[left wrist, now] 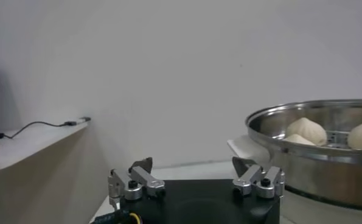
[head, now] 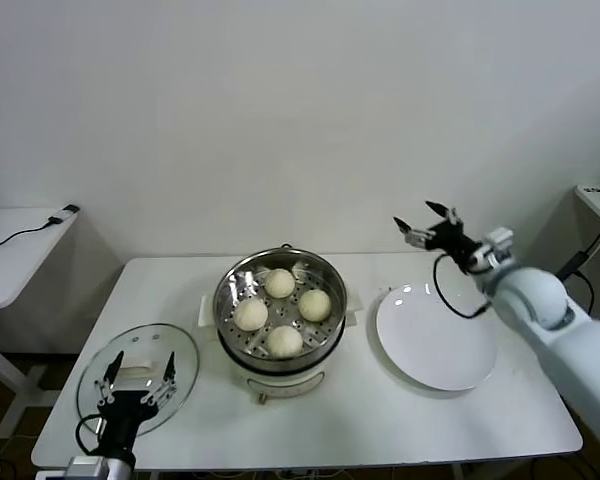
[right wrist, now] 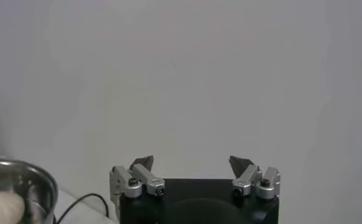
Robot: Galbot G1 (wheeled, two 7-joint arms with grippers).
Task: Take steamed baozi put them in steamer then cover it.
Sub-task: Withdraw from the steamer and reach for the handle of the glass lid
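Four steamed baozi (head: 281,311) counted, all inside the one steamer (head: 232,290) at the middle of the white table (head: 360,410), lying in a ring on the perforated floor; three partly visible over the rim in the left wrist view (left wrist: 306,129). One cover (head: 170,345), flat on the table's left end, well apart from the steamer, cream handle up. One white plate (head: 435,340), flat, just right of the steamer, bare. Two grippers. Left gripper (head: 138,378) raised at the near left edge, over the near part of the cover, fingers (head: 110,372) spread wide, nothing pinched; no contact with the glass. In its own wrist view, jaws likewise apart with nothing between (left wrist: 196,176). Right gripper (head: 427,222) raised in the air above the far edge of the plate, pointing toward the back wall, jaws spread wide, nothing held (right wrist: 193,173). Black cable (head: 450,295) looping from that wrist. Plain white wall (head: 300,120) behind; a second white table (head: 15,255) at far left carrying a dark cable; another white surface at far right.
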